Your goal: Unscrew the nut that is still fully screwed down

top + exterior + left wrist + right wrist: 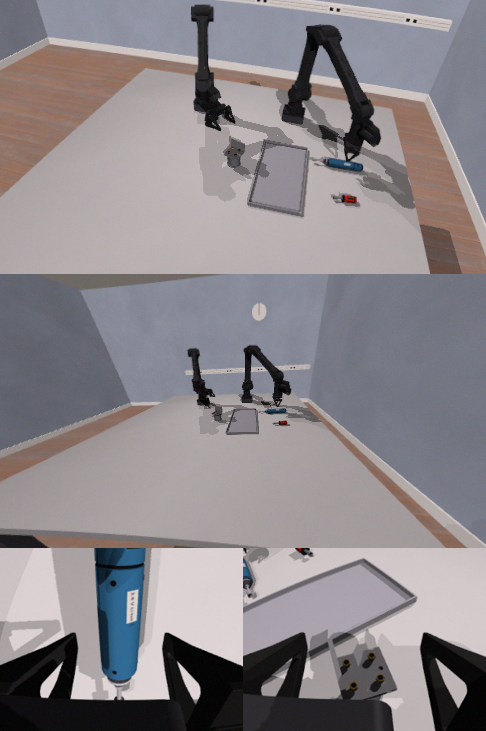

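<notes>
The joint module (233, 162) (218, 417) stands upright left of the tray, with the grey bracket (237, 143) (361, 674) on top. Several brass nuts show on the bracket, four in the right wrist view (380, 678); how far each is screwed down I cannot tell. The module's body is hidden in the right wrist view. The blue nut driver (342, 164) (276, 410) (118, 638) (246, 572) lies on the table. My left gripper (120, 640) is open above it, the barrel between and below its fingertips. My right gripper (223, 123) (364, 639) is open and empty, behind and above the bracket.
A shallow grey tray (282, 175) (244, 421) (341, 593) lies between the module and the driver. A small red tool (351, 199) (283, 422) (303, 550) lies right of the tray, nearer the top camera than the driver.
</notes>
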Controlling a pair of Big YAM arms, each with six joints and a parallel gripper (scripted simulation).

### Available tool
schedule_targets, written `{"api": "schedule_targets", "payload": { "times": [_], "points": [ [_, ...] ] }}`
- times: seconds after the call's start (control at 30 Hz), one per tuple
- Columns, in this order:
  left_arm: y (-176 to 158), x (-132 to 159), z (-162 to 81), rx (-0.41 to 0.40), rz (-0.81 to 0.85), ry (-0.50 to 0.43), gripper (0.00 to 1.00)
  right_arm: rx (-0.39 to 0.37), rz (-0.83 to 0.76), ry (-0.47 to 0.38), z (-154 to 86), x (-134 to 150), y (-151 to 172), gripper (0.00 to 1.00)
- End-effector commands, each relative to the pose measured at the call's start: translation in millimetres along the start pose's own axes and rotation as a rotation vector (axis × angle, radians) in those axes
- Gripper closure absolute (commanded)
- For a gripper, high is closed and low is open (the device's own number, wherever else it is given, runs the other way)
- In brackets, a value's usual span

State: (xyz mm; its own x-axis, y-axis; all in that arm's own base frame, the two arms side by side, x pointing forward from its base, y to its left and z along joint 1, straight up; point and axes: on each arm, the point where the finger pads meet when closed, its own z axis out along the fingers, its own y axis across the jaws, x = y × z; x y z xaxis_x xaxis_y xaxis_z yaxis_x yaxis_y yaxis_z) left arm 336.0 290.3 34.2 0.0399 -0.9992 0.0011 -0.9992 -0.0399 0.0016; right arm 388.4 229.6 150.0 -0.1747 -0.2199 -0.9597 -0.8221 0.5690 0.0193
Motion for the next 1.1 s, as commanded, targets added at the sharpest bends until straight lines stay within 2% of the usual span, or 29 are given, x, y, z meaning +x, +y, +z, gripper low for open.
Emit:
{"api": "schedule_targets", "payload": {
  "times": [0.0,0.2,0.37,0.77,0.93,1.07],
  "points": [
    [-10.2,-8.8,-12.1,0.027,0.0,-0.021,0.35,-0.013,0.055,-0.003,27.6,-20.5,2.4,0.14],
    [-10.2,-8.8,-12.1,0.027,0.0,-0.021,0.35,0.019,0.151,0.037,53.5,-19.5,11.5,0.14],
    [-10.2,-8.8,-12.1,0.027,0.0,-0.021,0.35,0.029,0.154,0.036,51.7,-19.1,6.5,0.14],
    [-10.2,-8.8,-12.1,0.027,0.0,-0.021,0.35,0.102,0.322,0.103,102.3,-15.1,39.7,0.14],
    [-10.2,-8.8,-12.1,0.027,0.0,-0.021,0.35,0.118,0.328,0.101,99.8,-14.6,31.3,0.14],
    [-10.2,-8.8,-12.1,0.027,0.0,-0.021,0.35,0.135,0.372,0.117,116.3,-13.1,52.7,0.14]
  ]
}}
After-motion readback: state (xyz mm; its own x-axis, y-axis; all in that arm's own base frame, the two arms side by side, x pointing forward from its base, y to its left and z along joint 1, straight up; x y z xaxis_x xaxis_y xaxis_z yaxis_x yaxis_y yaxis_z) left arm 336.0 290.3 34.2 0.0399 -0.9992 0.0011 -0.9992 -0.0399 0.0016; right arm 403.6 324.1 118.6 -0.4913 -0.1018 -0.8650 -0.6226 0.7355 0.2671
